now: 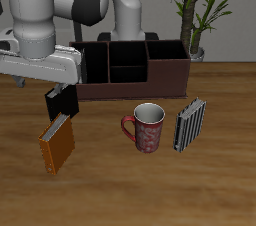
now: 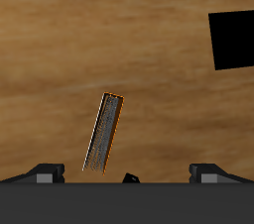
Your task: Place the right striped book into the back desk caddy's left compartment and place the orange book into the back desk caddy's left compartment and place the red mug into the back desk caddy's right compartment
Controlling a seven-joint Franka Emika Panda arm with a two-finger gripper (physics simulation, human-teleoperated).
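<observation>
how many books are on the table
3. The orange book is nearest the front edge, the black book is behind it near the caddy, and the striped book is beside the mug.

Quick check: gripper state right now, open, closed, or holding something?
Gripper: open, holding nothing, behind the orange book.

White rounded arm links; dark grey joints.

Bare tabletop (image 1: 100,185) around orange book (image 1: 57,144)
</observation>
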